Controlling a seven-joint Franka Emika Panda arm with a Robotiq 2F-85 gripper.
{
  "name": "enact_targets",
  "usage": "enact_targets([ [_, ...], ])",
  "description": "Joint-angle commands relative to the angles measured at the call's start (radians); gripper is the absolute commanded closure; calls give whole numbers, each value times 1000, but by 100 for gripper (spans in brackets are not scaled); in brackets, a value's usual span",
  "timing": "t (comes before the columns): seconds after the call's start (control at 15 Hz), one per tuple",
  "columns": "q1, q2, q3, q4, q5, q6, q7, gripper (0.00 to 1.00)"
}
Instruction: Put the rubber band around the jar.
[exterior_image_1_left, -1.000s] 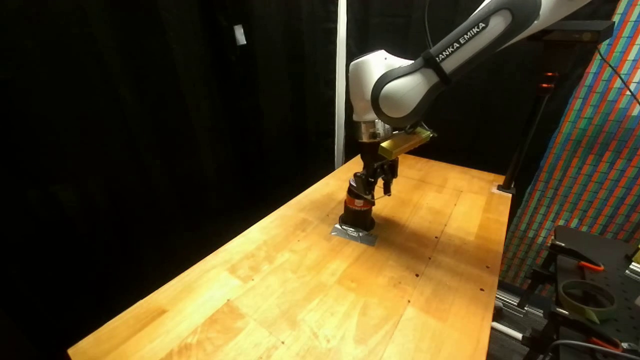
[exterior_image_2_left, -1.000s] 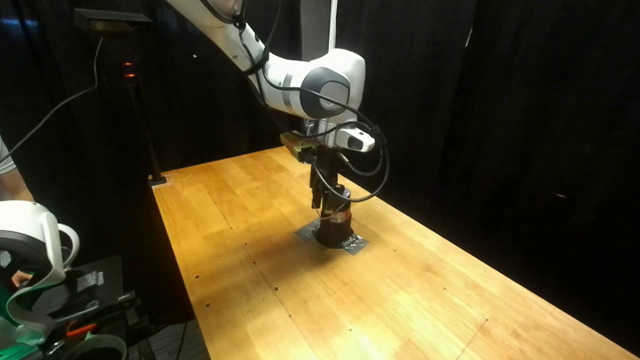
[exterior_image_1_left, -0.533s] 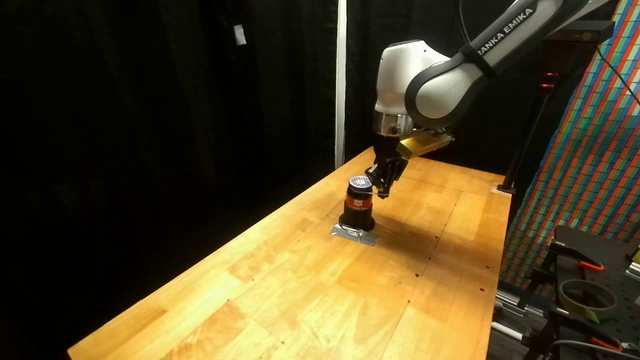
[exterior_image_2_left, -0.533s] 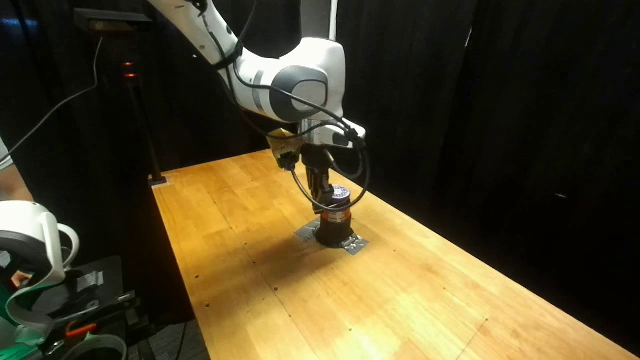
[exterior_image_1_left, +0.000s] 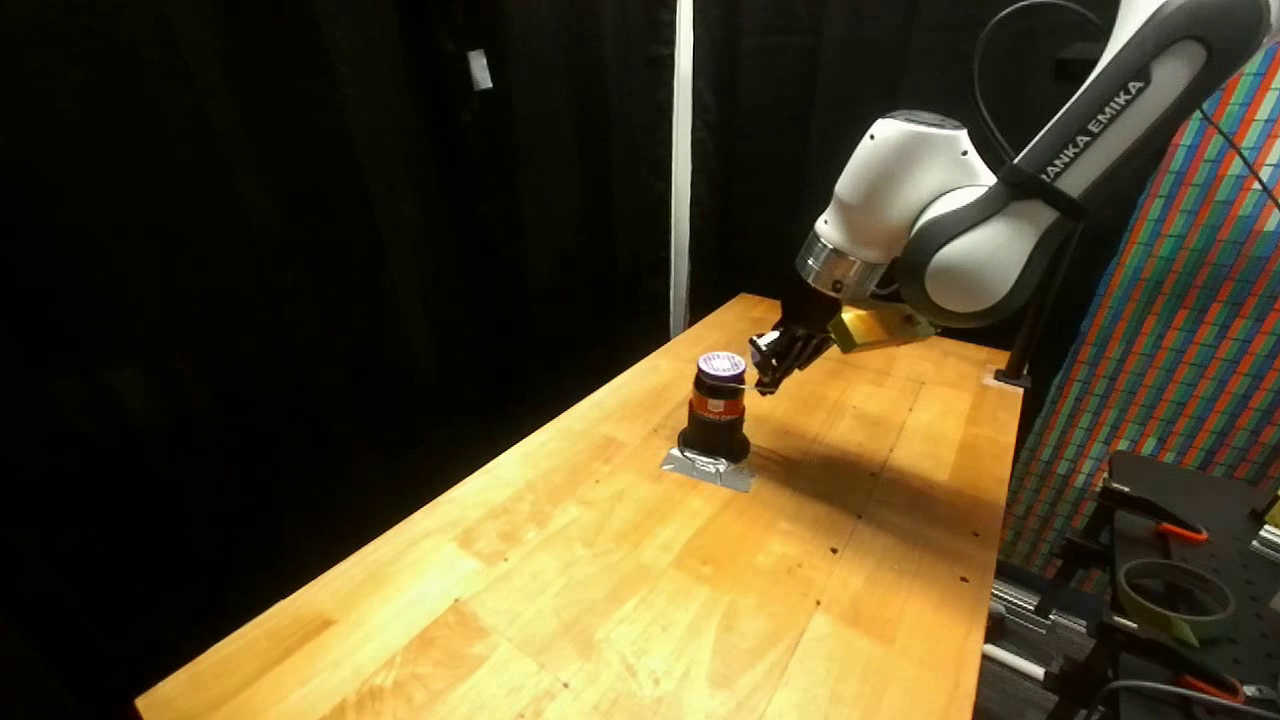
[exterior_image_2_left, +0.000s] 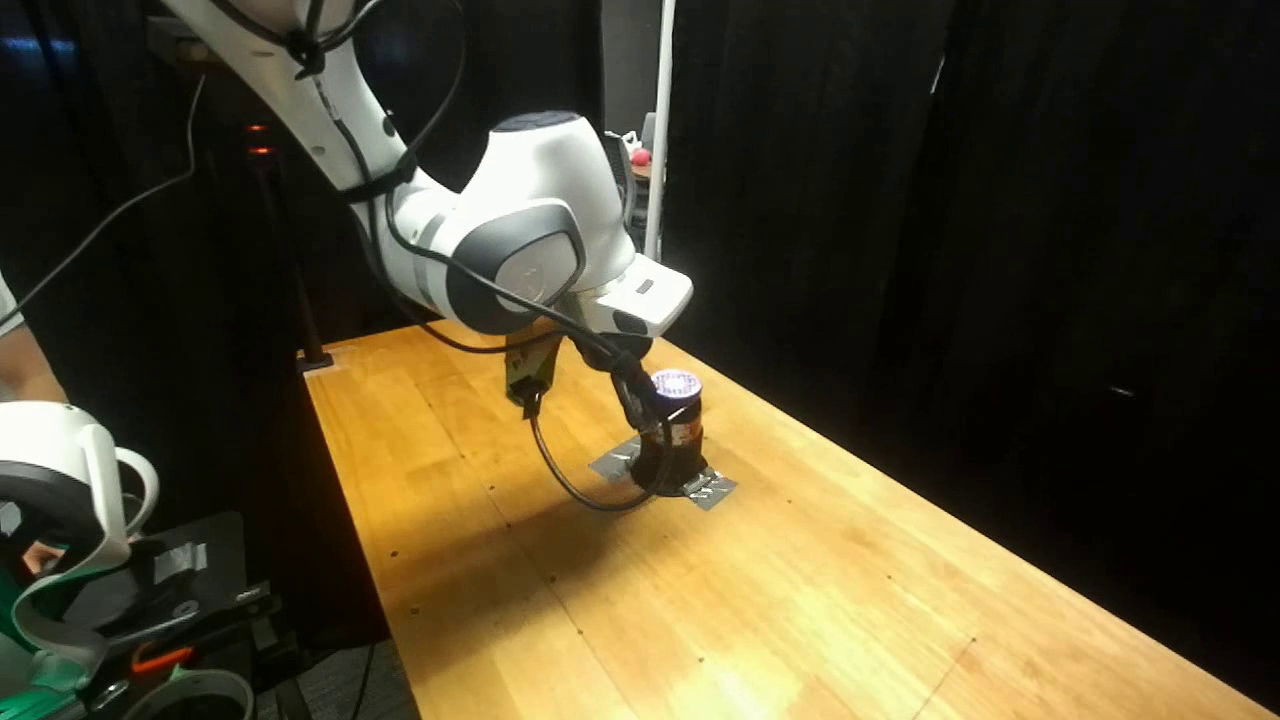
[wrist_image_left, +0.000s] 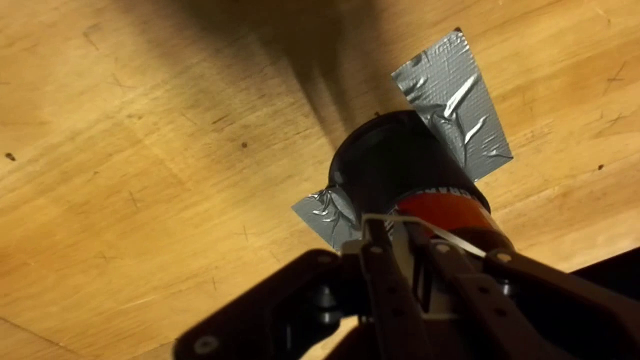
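The jar (exterior_image_1_left: 718, 403) stands upright, with an orange-red label, dark shoulders and a patterned purple-white lid; its lower part is black and flared. Beside the jar, at about the height of its upper part, my tilted gripper (exterior_image_1_left: 768, 386) is nearly shut. In the wrist view a pale rubber band (wrist_image_left: 461, 243) loops round the outside of the gripper fingertips (wrist_image_left: 375, 223) and stretches towards the jar. A thin pale line at the jar's upper part in an exterior view joins it to the fingertips. The band's course behind the jar is hidden.
Grey tape (exterior_image_1_left: 708, 469) holds the jar's base to the wooden table (exterior_image_1_left: 620, 560) on both sides. A black cable (exterior_image_2_left: 600, 507) droops from the wrist in front of the jar. A tape roll (exterior_image_1_left: 1175, 598) lies on a dark side stand beyond the table edge.
My gripper has nearly closed from a wider opening and moved off the jar to its side. The wrist has tilted. The jar stays in place, its lid now uncovered.
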Motion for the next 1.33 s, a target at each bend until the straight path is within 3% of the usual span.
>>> enact_targets([
  [0.0, 90, -44, -111, -111, -68, 172, 103, 87],
  [0.33, 246, -20, -280, -170, -33, 367, 127, 87],
  [0.93, 333, -7, -309, -259, 67, 628, 109, 87],
  [1.13, 344, -1, -301, -273, 96, 690, 106, 87],
  [1.2, 190, -19, -116, -278, 207, 703, -18, 88],
  [1.27, 170, -17, -85, -280, 234, 721, -32, 86],
])
